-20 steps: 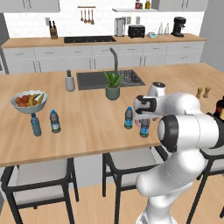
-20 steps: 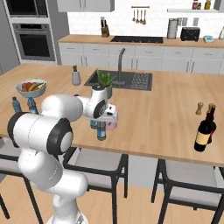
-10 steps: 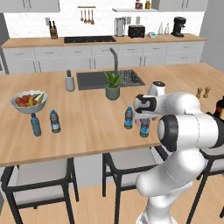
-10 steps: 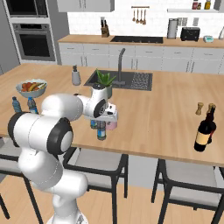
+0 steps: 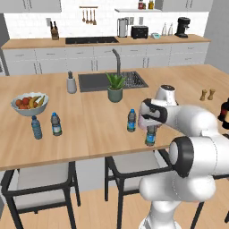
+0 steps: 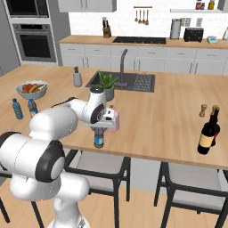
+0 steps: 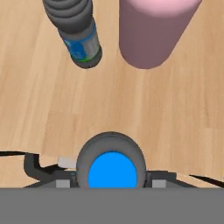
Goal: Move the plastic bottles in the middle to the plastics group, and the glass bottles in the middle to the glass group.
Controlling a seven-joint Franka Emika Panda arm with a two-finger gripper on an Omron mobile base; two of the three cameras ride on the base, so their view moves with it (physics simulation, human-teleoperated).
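Fruit bowl [image 5: 29, 103], potted plant [image 5: 115, 86], shakers [image 5: 206, 94]

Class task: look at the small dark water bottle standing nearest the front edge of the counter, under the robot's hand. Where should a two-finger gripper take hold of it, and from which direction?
Probably from straight above. The water bottle stands upright, and the hand view looks down on its round cap between the gripper fingers. Close just below the cap, on the narrow neck. The pink bottle stands close beside it, so a sideways approach looks crowded.

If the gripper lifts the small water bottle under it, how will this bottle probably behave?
The water bottle looks narrow and tall for its base, so a sideways nudge could tip it. It is round, so it would likely roll once down. It stands close to the pink bottle and may knock it. The gripper sits directly above its cap.
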